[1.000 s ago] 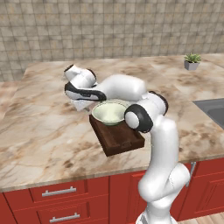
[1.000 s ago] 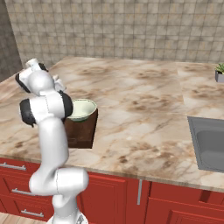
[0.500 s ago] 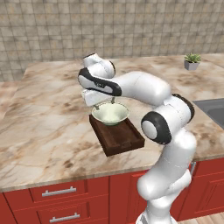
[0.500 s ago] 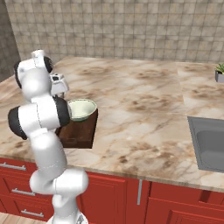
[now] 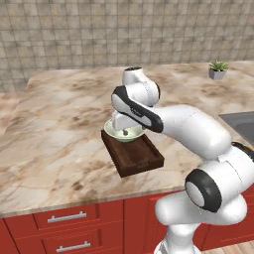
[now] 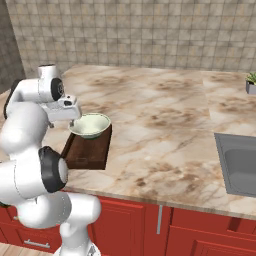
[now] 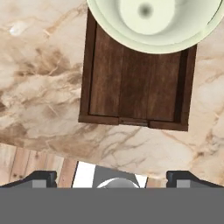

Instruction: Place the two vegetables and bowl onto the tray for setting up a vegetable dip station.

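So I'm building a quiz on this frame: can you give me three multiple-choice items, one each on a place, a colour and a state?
1. Where does the bowl sit?
A. on the tray's far end
B. in the sink
C. on bare counter

2. What colour are the cabinet fronts?
A. white
B. red
C. blue

3. How is the gripper?
A. shut on the bowl
B. shut, empty
C. open, empty

A: the bowl covers the far end of the tray, overhanging its rim.
B: red drawers show below the counter.
C: the fingertips stand wide apart, nothing between.
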